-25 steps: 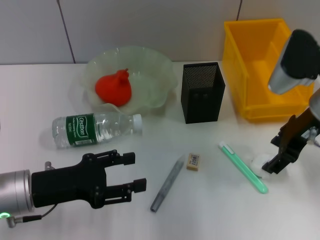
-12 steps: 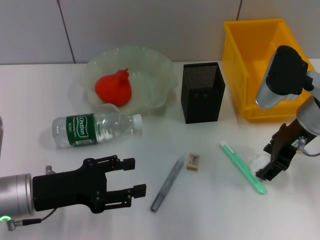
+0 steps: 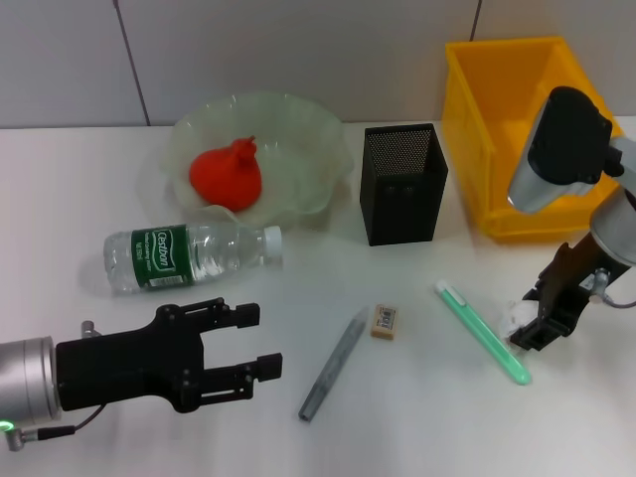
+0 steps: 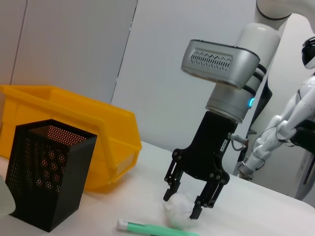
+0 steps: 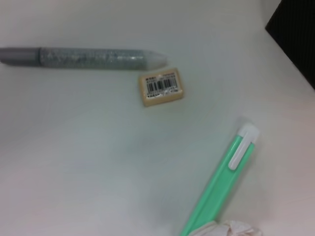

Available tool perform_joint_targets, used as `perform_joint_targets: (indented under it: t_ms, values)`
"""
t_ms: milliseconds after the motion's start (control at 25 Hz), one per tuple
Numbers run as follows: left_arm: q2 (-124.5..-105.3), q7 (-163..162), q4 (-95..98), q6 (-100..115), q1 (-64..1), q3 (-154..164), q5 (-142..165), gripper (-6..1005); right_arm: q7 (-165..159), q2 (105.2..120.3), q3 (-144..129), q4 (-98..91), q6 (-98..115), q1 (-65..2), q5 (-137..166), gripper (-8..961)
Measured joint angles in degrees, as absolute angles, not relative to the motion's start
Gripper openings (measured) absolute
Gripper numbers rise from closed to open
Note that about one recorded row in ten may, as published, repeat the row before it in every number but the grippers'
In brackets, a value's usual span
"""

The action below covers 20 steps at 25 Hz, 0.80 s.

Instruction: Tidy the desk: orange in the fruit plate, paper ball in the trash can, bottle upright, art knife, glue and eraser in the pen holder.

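White desk fills the head view. At lower right, the right gripper straddles the paper ball, fingers spread, not yet clamped. Closing could snag the green art knife touching the ball. Left gripper waits agape, lower left.

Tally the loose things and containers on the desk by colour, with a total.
Red: 1, orange
Clear: 2, fruit plate, bottle
Black: 1, pen holder
Yellow: 1, bin
Green: 1, art knife
Grey: 1, glue
Tan: 1, eraser
White: 1, paper ball
Total: 9
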<state>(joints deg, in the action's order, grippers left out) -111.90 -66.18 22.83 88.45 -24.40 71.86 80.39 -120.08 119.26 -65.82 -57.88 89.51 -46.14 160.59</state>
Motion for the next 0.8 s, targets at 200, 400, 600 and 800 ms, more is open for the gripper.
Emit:
perform_joint_targets:
  t_ms: [200,400,600,800]
  values:
    - [-111.88,-66.14,22.85,88.45,-24.43,71.69,80.44,742,-121.41,119.22,-65.1,-62.48,92.45,-46.15,159.48,544]
    - [-111.88,-66.06,22.86,88.48,-24.54,71.69,80.44,742,-123.18,119.07,-59.16,-69.53,96.44,-47.26,158.26,544]
    - [-111.97,-66.03,22.85,88.13,-24.68,71.69,80.43,743,-127.0,118.85,-50.55,-75.2,94.19,-48.57,157.3,543]
    - [-112.0,-66.02,22.85,88.01,-24.71,71.69,80.43,743,-131.13,118.4,-45.17,-75.01,84.42,-48.63,157.19,543]
